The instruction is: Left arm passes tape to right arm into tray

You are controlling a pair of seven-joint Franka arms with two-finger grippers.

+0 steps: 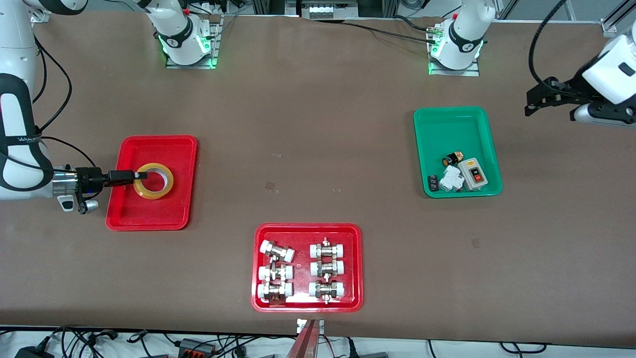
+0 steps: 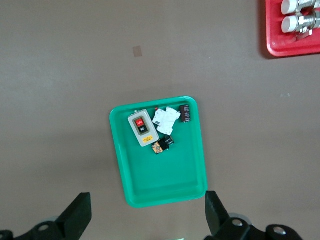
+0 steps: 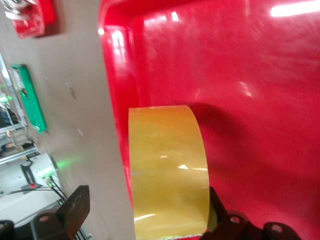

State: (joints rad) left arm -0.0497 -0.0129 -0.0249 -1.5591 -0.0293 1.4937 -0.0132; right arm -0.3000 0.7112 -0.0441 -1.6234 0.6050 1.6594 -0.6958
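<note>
The handover is done and the placing step is finishing: the tape [image 1: 153, 181], a yellow-amber packing roll, is tilted over the plain red tray [image 1: 171, 214], one side still propped on the lower finger, and the right gripper [image 1: 141, 175] is reaching in low over the tray's rim at the roll. In the right wrist view its fingers [image 3: 75, 205] are standing spread, one above the roll and one under it, on either side of its flat faces without clamping it; as I judge it, the roll is resting on the red tray [image 3: 260, 100] and the lower finger by its own weight. The next move is calling for drawing the gripper cleanly back out from the roll, so that neither fingertip drags the roll along or tips it onto its edge.

The left gripper [image 1: 530, 105] is waiting in the air, above the table beside the green tray [image 1: 449, 119]; in the left wrist view its fingers [image 2: 80, 212] are standing wide apart with nothing between them.

The green tray [image 2: 165, 185] is holding a grey switch box [image 2: 141, 128] with a red button, a white electrical part [image 2: 166, 120] and small dark components. The second red tray [image 1: 307, 307], nearer to the front camera than the tape's tray, is carrying six metal fittings [image 1: 276, 251] with white caps, in two columns.
</note>
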